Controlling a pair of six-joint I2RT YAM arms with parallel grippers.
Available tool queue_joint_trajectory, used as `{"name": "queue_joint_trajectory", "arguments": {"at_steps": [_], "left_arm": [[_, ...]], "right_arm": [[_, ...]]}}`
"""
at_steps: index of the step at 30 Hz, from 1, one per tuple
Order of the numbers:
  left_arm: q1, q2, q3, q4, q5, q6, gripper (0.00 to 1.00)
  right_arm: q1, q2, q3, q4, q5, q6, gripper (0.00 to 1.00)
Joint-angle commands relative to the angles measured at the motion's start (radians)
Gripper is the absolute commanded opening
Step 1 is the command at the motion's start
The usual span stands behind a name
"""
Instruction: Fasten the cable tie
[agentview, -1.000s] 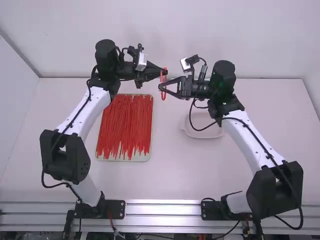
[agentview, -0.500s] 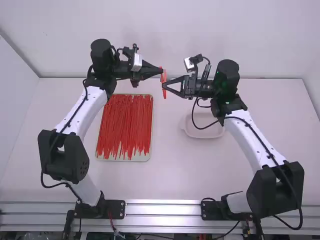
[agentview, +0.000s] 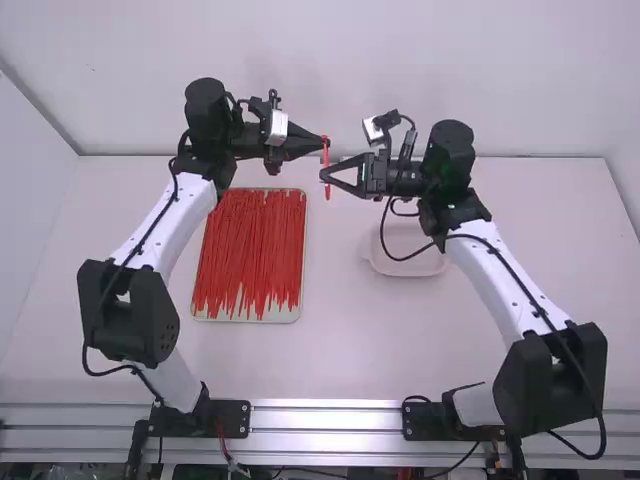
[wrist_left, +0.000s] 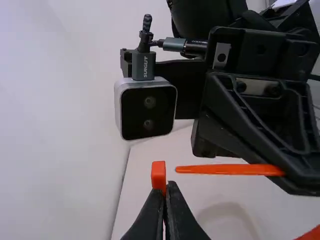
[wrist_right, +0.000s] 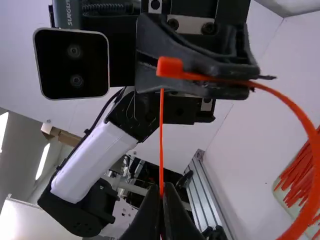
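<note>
A red cable tie (agentview: 325, 155) hangs in the air above the table's far middle, held between both grippers. My left gripper (agentview: 320, 144) comes in from the left and is shut on the tie's square head (wrist_left: 158, 172). From the right, my right gripper (agentview: 324, 178) sits just below it, shut on the thin tail (wrist_right: 161, 140). In the left wrist view my left gripper (wrist_left: 163, 189) pinches the head while the tail strip (wrist_left: 225, 170) runs off into the other gripper. In the right wrist view my right gripper (wrist_right: 161, 190) clamps the tail, which rises to the head (wrist_right: 169, 66); the rest of the tie curves away in a loop (wrist_right: 305, 140).
A tray (agentview: 295, 317) piled with dozens of loose red cable ties (agentview: 250, 250) lies on the table left of the middle, under the left arm. A shallow white dish (agentview: 405, 265) sits right of the middle, below the right arm.
Both grippers drew slightly apart half a second ago and have closed back in. The tie stays held at head and tail throughout.
</note>
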Motion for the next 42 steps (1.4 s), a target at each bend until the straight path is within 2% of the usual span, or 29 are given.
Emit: {"name": "queue_joint_trajectory", "arguments": {"at_steps": [1, 31, 42], "left_arm": [[-0.006, -0.014, 0.002, -0.001, 0.009, 0.014, 0.02], [-0.03, -0.014, 0.002, -0.002, 0.041, 0.014, 0.02], [-0.035, -0.014, 0.002, -0.079, 0.042, 0.064, 0.02]], "right_arm": [[-0.003, -0.003, 0.023, 0.003, -0.019, 0.006, 0.0], [-0.003, -0.003, 0.023, 0.003, 0.005, 0.024, 0.0], [-0.03, -0.003, 0.023, 0.014, 0.029, 0.033, 0.0]]}}
